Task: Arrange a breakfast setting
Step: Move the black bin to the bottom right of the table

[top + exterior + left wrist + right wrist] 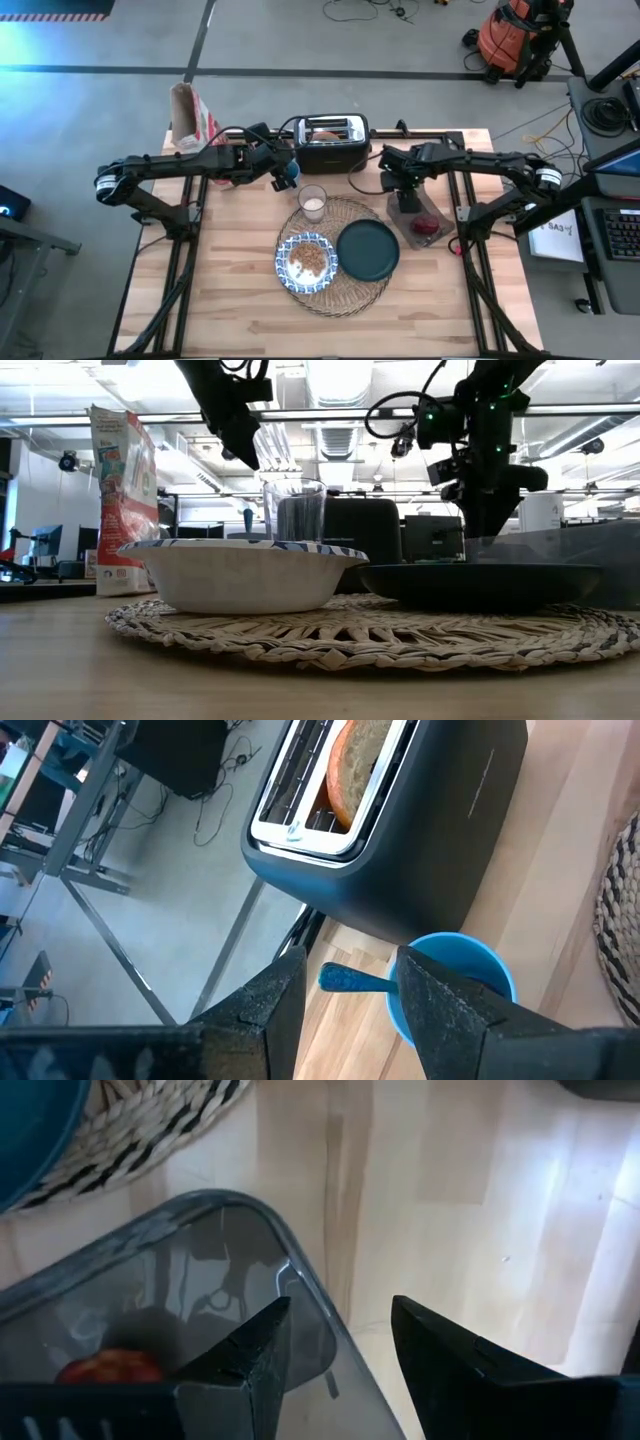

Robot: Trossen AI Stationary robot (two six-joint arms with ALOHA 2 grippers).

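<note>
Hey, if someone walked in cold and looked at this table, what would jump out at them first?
Probably the round woven placemat mid-table, carrying a patterned bowl of cereal, a dark teal plate and a glass of milk at its far edge. Behind it stands a black toaster with bread in a slot. Both arms reach in: the left gripper over a blue cup, the right gripper over a clear container.

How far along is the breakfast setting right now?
Done: bowl, plate and milk glass sit on the placemat. In hand: the open left gripper hovers above the spoon in the blue cup. Left: spoon, and red item by the right gripper.
</note>
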